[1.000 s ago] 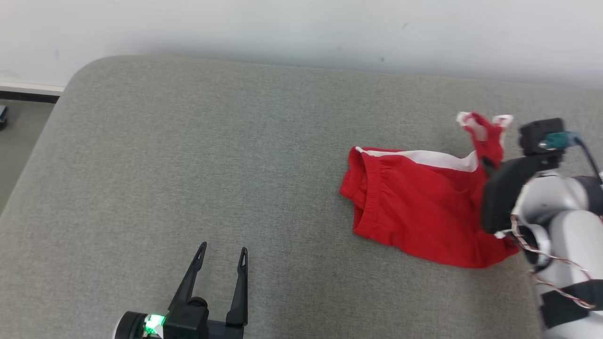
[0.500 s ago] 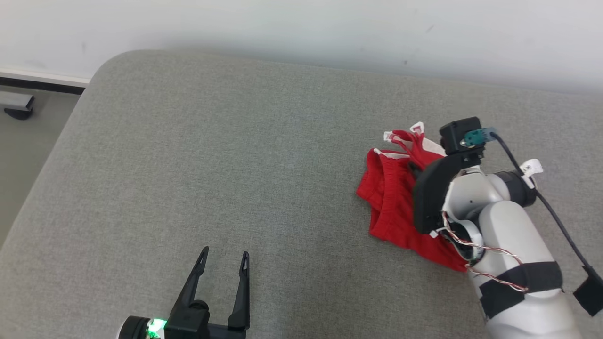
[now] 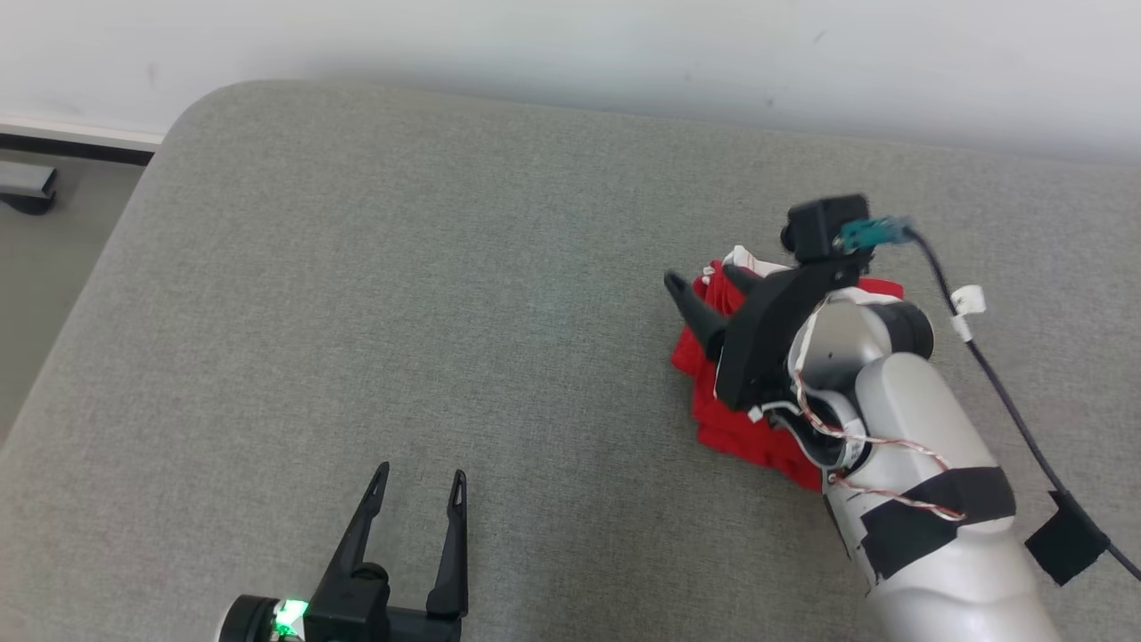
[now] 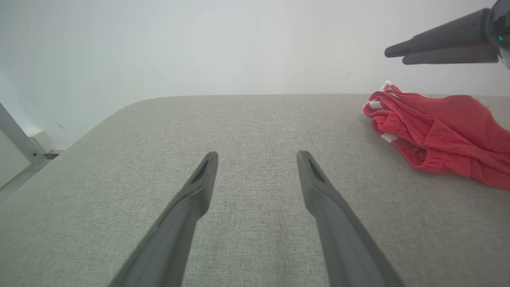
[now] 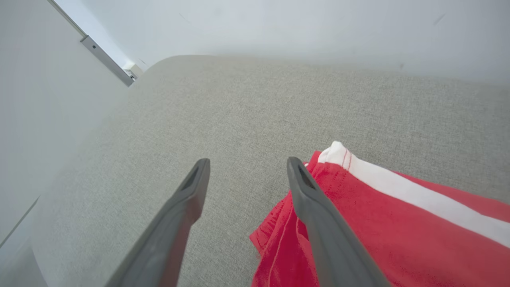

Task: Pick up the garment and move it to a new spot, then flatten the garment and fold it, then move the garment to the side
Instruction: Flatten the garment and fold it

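Right gripper (image 3: 700, 276) is spread wide with nothing held, poised over the left edge of the garment (image 3: 713, 419). Left gripper (image 3: 422, 471) is likewise held apart and empty, low over the cushion (image 3: 357, 267), well apart from the cloth. The red garment lies folded over on itself on the right part of the grey cushion, partly covered by the right forearm in the head view.

Step is judged to be folding, the garment's right end just laid over to the left. A fold like this is best kept and tidied from an edge, not the middle: the white-striped hem or the gathered waistband should be pinched, one layer if possible, and eased into line. A second hold by the left gripper would probably be needed so the cloth gets tensioned rather than dragged. Risk: several layers get caught together and the fold is merely shifted.

From the right wrist view, bare cushion is seen between the right gripper (image 5: 248, 161) fingers, one finger lying over the garment (image 5: 358, 223) edge beside the white stripe. From the left wrist view, past the left gripper (image 4: 258, 153), the right fingers are seen raised clear above the garment (image 4: 438, 127), not touching it. That height cannot be judged from the head view. The elastic waistband folds are also read best there.
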Motion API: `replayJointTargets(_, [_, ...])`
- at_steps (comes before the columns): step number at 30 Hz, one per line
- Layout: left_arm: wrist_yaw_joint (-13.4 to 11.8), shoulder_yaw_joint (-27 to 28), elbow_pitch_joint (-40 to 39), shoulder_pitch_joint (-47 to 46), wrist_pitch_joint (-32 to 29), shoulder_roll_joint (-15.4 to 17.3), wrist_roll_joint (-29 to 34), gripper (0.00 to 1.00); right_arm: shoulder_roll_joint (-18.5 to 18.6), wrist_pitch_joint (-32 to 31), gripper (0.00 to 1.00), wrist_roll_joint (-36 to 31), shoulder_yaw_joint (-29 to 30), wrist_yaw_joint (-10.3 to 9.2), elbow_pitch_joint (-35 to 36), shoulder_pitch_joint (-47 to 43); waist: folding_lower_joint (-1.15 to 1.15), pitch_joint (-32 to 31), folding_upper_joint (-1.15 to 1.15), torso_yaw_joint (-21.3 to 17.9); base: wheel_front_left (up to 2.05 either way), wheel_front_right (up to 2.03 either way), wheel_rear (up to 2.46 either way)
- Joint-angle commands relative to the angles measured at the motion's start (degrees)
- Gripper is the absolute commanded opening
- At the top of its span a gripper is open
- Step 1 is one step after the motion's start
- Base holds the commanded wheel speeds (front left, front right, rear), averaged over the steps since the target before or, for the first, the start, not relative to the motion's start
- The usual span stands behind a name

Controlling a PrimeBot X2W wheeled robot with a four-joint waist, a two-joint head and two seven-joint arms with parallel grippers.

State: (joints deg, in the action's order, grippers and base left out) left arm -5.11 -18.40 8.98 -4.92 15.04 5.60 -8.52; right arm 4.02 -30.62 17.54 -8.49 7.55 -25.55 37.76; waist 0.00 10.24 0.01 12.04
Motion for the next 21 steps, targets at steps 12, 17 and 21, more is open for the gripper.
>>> replayJointTargets(12, [0.4,0.8,-1.51,1.39,0.16,-0.43,1.92,1.0,9.88,5.03,0.92,-3.62,8.03,-0.16,5.77,-7.33,0.0,-1.27,-0.01,-2.37,0.0,0.0,0.0])
replayJointTargets(17, [0.77,0.79,-1.52,1.17,0.16,-0.58,2.23,1.0,10.7,7.64,0.0,-8.15,10.48,-0.16,6.57,-13.34,0.0,-1.11,-0.01,-2.68,0.0,0.0,0.0])
replayJointTargets(21, [0.85,1.09,-1.16,0.55,0.16,-0.71,2.33,1.0,8.94,9.48,0.0,-9.36,10.61,-0.16,6.9,-16.14,0.0,-0.74,-0.01,-2.94,0.0,0.0,0.0])
